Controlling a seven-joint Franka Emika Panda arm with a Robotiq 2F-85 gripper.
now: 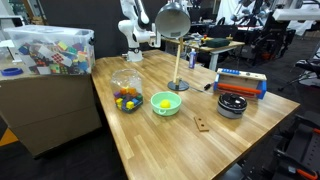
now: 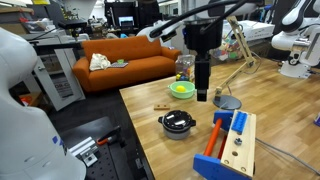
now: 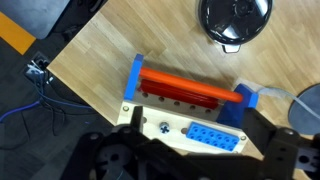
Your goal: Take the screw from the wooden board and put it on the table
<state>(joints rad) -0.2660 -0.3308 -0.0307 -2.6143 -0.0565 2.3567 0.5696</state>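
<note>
Lab bench with the arm moving: a large light butcher-block worktable (image 1: 150, 140) fills a cluttered robotics lab. A cardboard-sided stand with a clear bin of colourful toys (image 1: 48, 48) sits just off its left edge, and an orange sofa (image 2: 125, 55) stands beyond it. Left to right across the top in an exterior view are a clear glass jar of coloured blocks (image 1: 126, 95), a lime-green bowl (image 1: 166, 103) holding something yellow, and a wooden-stemmed lamp with a grey dome shade (image 1: 172, 20). Next comes the small flat brown wooden board (image 1: 202, 124), at 4 o'clock from the bowl. It lies near the front edge with bare planks all round it. Right of it are a round black lidded pot (image 1: 232, 104) and, at 12 o'clock from the pot, a blue, orange and pale-wood toy workbench (image 1: 241, 83). The arm's black gripper (image 2: 202, 97) hangs straight down above the table, at 3 o'clock from the bowl in the other exterior view and well apart from the board. In the wrist view the workbench lies below it, close to the table's corner, with dark floor, a yellow stripe and loose cables (image 3: 38, 75) past the edge. Its blurred dark fingers (image 3: 115, 155) stand apart at the bottom of that view, holding nothing. The screw is too small to make out on the board in either exterior view, and the board falls outside the wrist view. A white robot shell (image 2: 25, 110) blocks one exterior view's left foreground, and the lamp's grey base (image 3: 305, 105) is cut off at the wrist view's right.
</note>
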